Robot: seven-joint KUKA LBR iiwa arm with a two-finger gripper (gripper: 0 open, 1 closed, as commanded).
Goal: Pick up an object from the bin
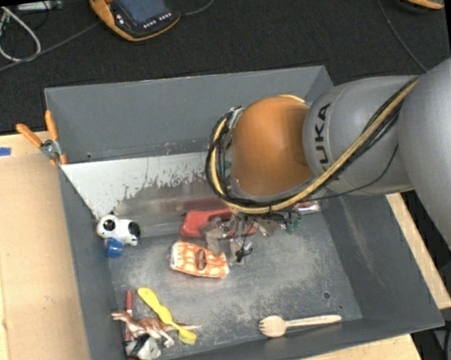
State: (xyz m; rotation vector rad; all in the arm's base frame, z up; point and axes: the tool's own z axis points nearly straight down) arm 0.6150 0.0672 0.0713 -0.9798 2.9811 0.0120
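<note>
My gripper (233, 245) hangs below the orange dome in the middle of the bin. Its tips stand just right of an orange and white patterned packet (195, 261) lying flat on the floor. A red flat piece (203, 220) lies just behind the packet, partly under the gripper. Whether anything sits between the tips is hidden by the gripper's body.
A small black and white toy with a blue base (117, 230) stands by the left wall. In the front left corner lies a heap with a yellow plastic piece (159, 309) and a brown figure (134, 321). A wooden spoon (300, 322) lies along the front.
</note>
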